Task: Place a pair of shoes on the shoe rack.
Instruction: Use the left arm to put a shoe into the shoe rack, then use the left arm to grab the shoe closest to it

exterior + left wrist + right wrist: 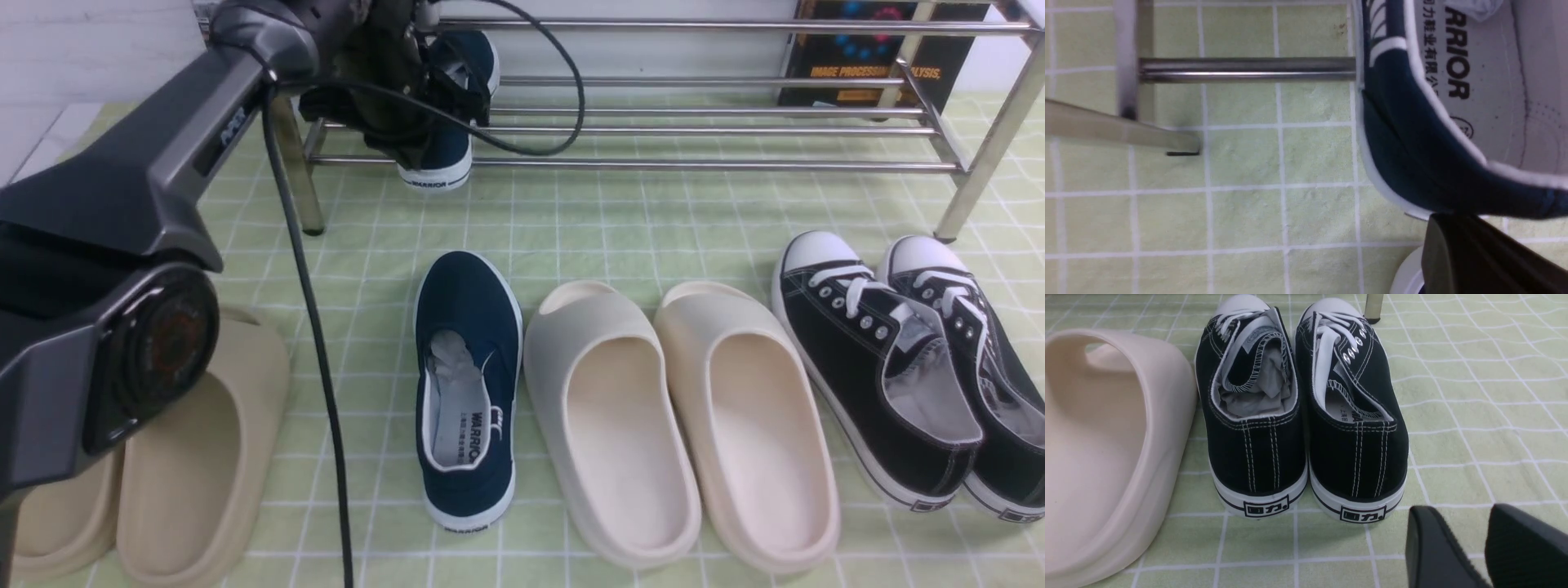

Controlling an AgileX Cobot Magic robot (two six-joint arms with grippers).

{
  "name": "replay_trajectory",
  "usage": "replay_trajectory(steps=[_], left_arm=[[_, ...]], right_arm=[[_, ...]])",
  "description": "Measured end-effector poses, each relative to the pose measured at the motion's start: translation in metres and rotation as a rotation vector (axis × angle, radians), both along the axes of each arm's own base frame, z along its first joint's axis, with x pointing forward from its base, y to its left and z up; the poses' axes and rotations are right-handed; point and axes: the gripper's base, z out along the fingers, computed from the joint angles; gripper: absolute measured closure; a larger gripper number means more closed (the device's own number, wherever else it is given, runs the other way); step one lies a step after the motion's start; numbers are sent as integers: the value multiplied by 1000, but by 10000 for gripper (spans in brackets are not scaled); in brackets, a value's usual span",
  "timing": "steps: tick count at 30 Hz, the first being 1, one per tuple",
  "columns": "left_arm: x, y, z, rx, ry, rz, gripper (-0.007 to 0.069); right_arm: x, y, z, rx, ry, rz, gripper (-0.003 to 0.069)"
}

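Task status, by my reading: half complete. One navy shoe (453, 151) lies on the lower bars at the left end of the shoe rack (702, 82), with its heel overhanging the front bar. The left gripper (400, 106) sits over it; I cannot tell whether it clamps the shoe. The second navy shoe (467, 384) remains on the floor beside the cream slides (608, 408). The right gripper (1482, 555) is empty, fingers slightly apart. Surface: green checked cloth (637, 229). A white wall (82, 49) stands behind.

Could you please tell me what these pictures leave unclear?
- Left gripper grip on the navy-blue canvas slip-on shoe on the chrome-steel tube rack: front view, its body covers it.
- Right gripper opening: right wrist view, edge cuts it.
- Tan foam slides: front view, left arm partly covers.
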Motion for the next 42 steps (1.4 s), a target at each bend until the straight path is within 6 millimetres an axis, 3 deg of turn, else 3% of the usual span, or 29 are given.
replay_trajectory(steps=[5,8,11,13,16,19,22,24,25,26,27,28,30,35,42], left_arm=[[-30,13,75,8,-126,-16,638],[-61,20,127,-45,-231,-23,638],[-105,29,179,-88,-332,-46,638],[-125,34,193,-99,-355,-55,638],[-173,46,208,-99,-352,-79,638],[-203,56,193,-78,-280,-91,638],[-217,60,174,-51,-209,-117,638],[-231,60,138,-20,-88,-196,638],[-231,60,135,-15,-78,-211,638],[-238,55,107,-15,20,-287,638],[-239,54,104,-11,31,-305,638],[-244,47,77,-15,125,-381,638],[-248,41,53,-28,210,-452,638],[-245,30,12,-86,362,-503,638],[-210,19,-21,-132,343,-348,608]], right_arm=[[0,0,0,0,0,0,419],[0,0,0,0,0,0,419],[0,0,0,0,0,0,419],[0,0,0,0,0,0,419],[0,0,0,0,0,0,419],[0,0,0,0,0,0,419],[0,0,0,0,0,0,419],[0,0,0,0,0,0,419],[0,0,0,0,0,0,419],[0,0,0,0,0,0,419],[0,0,0,0,0,0,419],[0,0,0,0,0,0,419],[0,0,0,0,0,0,419],[0,0,0,0,0,0,419],[0,0,0,0,0,0,419]])
